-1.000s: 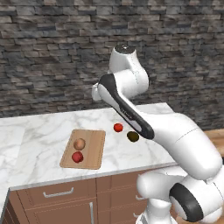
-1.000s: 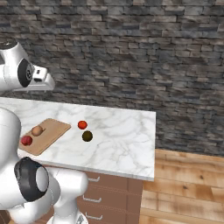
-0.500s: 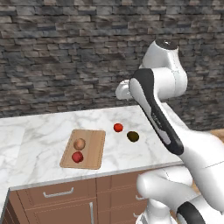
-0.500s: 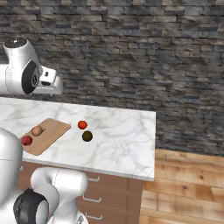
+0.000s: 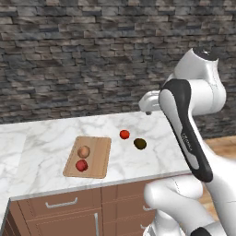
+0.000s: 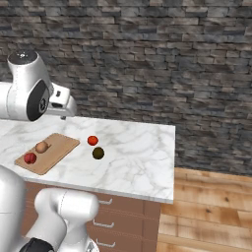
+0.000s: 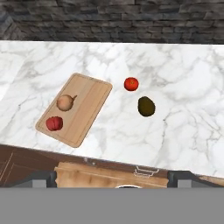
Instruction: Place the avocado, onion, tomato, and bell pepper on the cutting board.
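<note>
The cutting board (image 5: 99, 156) (image 6: 58, 147) (image 7: 89, 103) lies on the marble counter with the tan onion (image 5: 83, 151) (image 6: 42, 146) (image 7: 65, 102) and the crimson bell pepper (image 5: 81, 165) (image 6: 30, 158) (image 7: 54, 123) on it. To its right, on bare counter, sit the bright tomato (image 5: 124, 134) (image 6: 92, 140) (image 7: 131, 83) and the dark avocado (image 5: 140, 144) (image 6: 98, 153) (image 7: 146, 106), close together. My gripper (image 5: 148, 110) (image 6: 63, 116) (image 7: 112, 180) hangs high above the counter, well clear of the produce, open and holding nothing.
A dark stone wall backs the counter (image 5: 37, 143). Wooden drawers with handles (image 5: 62, 203) run under its front edge. The counter ends at the right (image 6: 170, 162), with wood floor (image 6: 211, 211) beyond it.
The arm has swung to the right, carrying the hand from above the board's side toward the tomato and avocado side. No produce has moved.
</note>
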